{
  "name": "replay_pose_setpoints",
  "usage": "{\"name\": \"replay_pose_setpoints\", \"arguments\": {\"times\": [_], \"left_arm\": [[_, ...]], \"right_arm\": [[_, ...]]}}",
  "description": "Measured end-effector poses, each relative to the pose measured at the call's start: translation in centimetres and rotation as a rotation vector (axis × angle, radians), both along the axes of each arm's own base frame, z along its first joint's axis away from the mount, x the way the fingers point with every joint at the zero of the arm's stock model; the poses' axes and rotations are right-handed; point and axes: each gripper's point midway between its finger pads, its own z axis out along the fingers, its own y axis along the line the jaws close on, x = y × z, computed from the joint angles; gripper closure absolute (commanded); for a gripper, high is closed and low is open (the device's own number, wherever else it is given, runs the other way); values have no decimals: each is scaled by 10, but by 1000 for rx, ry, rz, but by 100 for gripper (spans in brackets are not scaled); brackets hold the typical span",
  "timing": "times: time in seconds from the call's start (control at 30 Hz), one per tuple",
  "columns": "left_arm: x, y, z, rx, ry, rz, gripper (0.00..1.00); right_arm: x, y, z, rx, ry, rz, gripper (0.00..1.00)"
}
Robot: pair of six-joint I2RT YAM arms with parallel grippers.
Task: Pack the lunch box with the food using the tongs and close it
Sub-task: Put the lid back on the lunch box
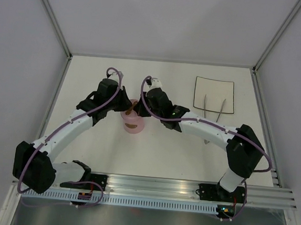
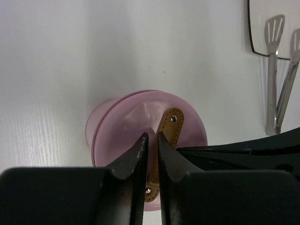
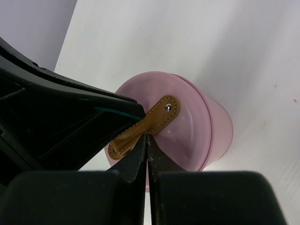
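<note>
We are clamping the left gripper (image 2: 151,138) on the brown handle (image 2: 171,123) of the lidded lunch box (image 1: 132,122) at frame centre. The right gripper (image 3: 146,138) is pressing its fingers together against that handle. The tongs (image 1: 222,111) are lying across the plate (image 1: 197,90) edge, upper right, with open table (image 1: 162,155) showing below.

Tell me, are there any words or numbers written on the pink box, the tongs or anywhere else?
None: no word, number, brand or sign can be read in any view.
The pink lunch box, its lid, the brown handle, the tongs and the white plate are all plain.
The robot arms show no label that can be made out.
</note>
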Motion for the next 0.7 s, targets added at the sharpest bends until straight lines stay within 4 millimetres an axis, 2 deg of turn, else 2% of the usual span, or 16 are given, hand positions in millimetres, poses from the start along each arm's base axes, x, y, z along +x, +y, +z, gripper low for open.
{"name": "replay_pose_setpoints", "arguments": {"times": [0.23, 0.43, 0.53, 0.57, 0.63, 0.7], "left_arm": [[32, 44, 0, 25, -23, 117, 80], [57, 60, 2, 45, -29, 143, 81], [66, 63, 5, 59, -28, 134, 79], [65, 63, 7, 69, -26, 126, 77], [62, 65, 11, 94, -17, 112, 73], [56, 68, 18, 129, 1, 92, 61]], "right_arm": [[36, 39, 1, 16, -35, 18, 96], [70, 50, 3, 15, -45, 30, 95], [90, 43, 8, -14, -54, 20, 82], [94, 36, 7, -33, -51, 16, 72], [104, 20, 8, -67, -45, 4, 64], [108, -1, 5, -111, -17, 0, 49]]}}
